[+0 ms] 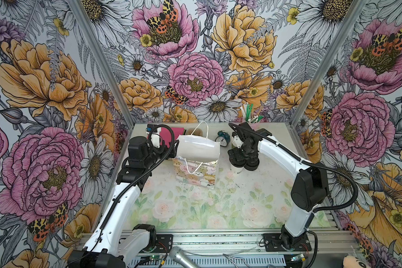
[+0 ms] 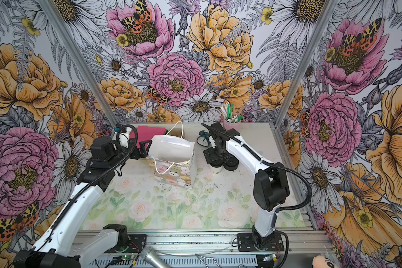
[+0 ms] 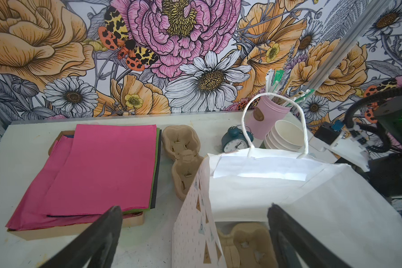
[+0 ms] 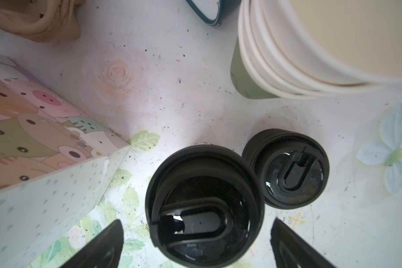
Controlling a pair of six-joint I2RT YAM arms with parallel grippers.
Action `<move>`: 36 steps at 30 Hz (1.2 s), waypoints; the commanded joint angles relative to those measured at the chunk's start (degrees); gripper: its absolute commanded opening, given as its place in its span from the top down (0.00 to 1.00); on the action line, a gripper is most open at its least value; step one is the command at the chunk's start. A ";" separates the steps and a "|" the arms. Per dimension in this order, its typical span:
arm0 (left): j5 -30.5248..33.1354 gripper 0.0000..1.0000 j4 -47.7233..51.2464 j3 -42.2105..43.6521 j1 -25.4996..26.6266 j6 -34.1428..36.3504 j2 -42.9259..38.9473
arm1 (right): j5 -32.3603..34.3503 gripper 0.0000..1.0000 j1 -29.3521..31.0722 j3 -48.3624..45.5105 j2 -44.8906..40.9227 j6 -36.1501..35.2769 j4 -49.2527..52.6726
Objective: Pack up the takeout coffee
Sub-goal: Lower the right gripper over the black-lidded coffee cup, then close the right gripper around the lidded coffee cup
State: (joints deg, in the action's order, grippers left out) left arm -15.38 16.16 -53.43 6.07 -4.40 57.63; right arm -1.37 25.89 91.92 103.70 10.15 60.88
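Floral walls ring the worktop (image 1: 195,208), where the gift bag (image 1: 195,172) stands open with 1 pulp carrier (image 3: 244,243) inside. Near the bag, on the right arm's side, the takeout coffee (image 4: 204,204) sits lidded but unpacked. The right end effector (image 4: 196,221) hangs over it, jaws apart; the left end effector (image 3: 194,207) gapes at the bag's rim. Grasping, lifting and bagging are left, I'd judge.
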 commanded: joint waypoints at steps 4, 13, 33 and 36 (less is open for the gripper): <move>0.81 0.01 -3.04 1.20 -0.79 1.50 -0.87 | 0.11 0.00 -0.35 2.34 2.16 -1.44 1.54; 0.34 0.01 -3.72 2.09 -1.14 1.33 -0.90 | 0.37 0.00 -0.40 3.03 4.11 -2.14 1.96; -0.89 0.01 -4.36 2.63 -2.28 0.54 -1.34 | 0.05 0.01 -0.40 3.27 7.52 -2.10 1.96; -1.02 0.01 -4.43 2.69 -2.45 0.45 -1.29 | -0.04 0.01 -0.40 3.27 7.57 -2.11 1.87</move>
State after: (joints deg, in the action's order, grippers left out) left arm -15.46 13.43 -51.66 4.21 -4.08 57.41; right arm -1.37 25.89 93.62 110.78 8.86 62.59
